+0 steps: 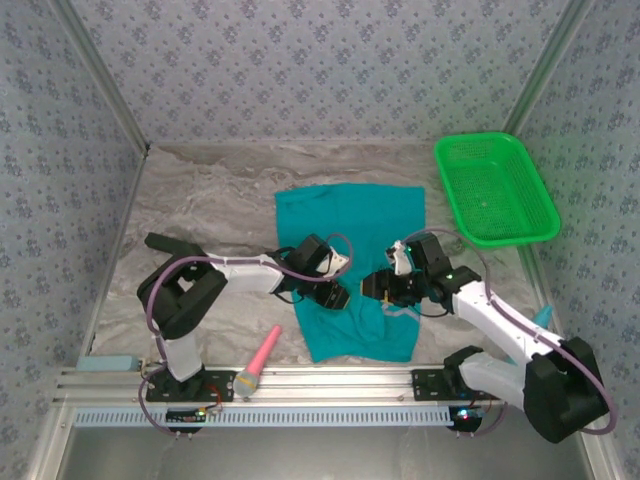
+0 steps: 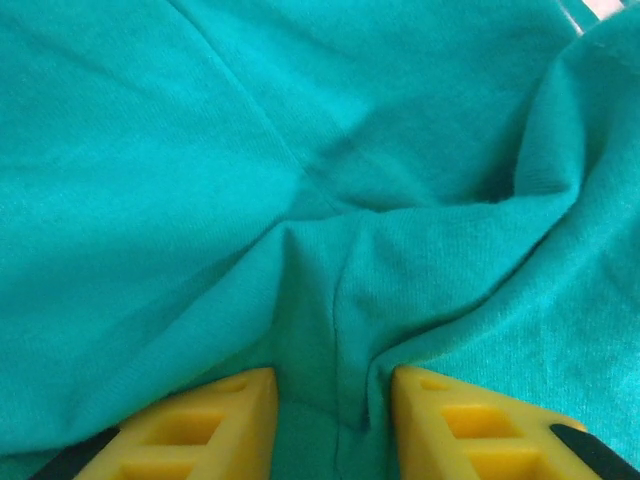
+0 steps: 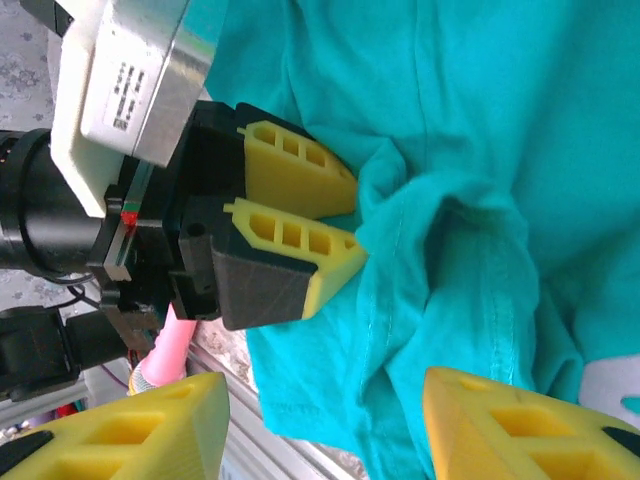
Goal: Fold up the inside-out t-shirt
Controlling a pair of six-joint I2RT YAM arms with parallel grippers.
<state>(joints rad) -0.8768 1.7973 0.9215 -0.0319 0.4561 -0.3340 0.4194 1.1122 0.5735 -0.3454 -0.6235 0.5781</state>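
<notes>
left gripper (image 3: 358,222) part open at t-shirt (image 1: 350,215) fold, right gripper (image 3: 325,390) wide; basket (image 1: 495,190) far right

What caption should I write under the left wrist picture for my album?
Left claw part open at a raised fold of the teal t-shirt.

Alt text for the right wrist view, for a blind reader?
The left gripper is part open at a bunched fold of the teal t-shirt. The right gripper stands open at the bottom edge, over the cloth.
</notes>
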